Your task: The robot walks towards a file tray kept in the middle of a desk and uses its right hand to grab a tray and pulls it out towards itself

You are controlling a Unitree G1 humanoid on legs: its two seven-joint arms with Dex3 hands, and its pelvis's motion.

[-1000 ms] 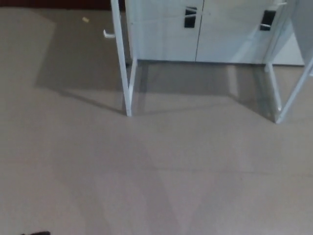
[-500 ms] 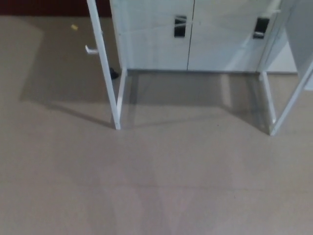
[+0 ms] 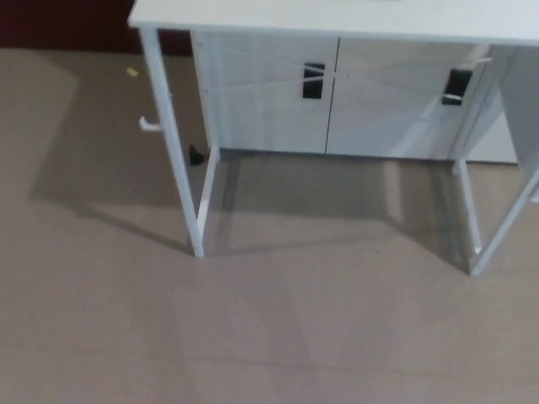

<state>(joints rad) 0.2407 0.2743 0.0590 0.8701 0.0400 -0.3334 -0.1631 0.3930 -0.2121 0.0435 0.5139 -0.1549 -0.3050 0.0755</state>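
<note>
A white desk (image 3: 337,18) stands ahead, its top showing as a strip along the upper edge of the head view. Its front left leg (image 3: 175,143) and right leg frame (image 3: 497,227) reach down to the floor. No file tray shows on the visible part of the desktop. Neither of my hands nor any arm is in the picture.
Behind the desk stands a white cabinet (image 3: 337,97) with two doors and black handles (image 3: 313,80). Beige floor (image 3: 269,328) fills the lower half. A small hook (image 3: 148,124) sticks out from the left leg. A dark red wall base (image 3: 59,23) runs at the top left.
The whole picture has shifted downward as the camera moved: the desk's top edge has come into view and the legs sit lower in the frame.
</note>
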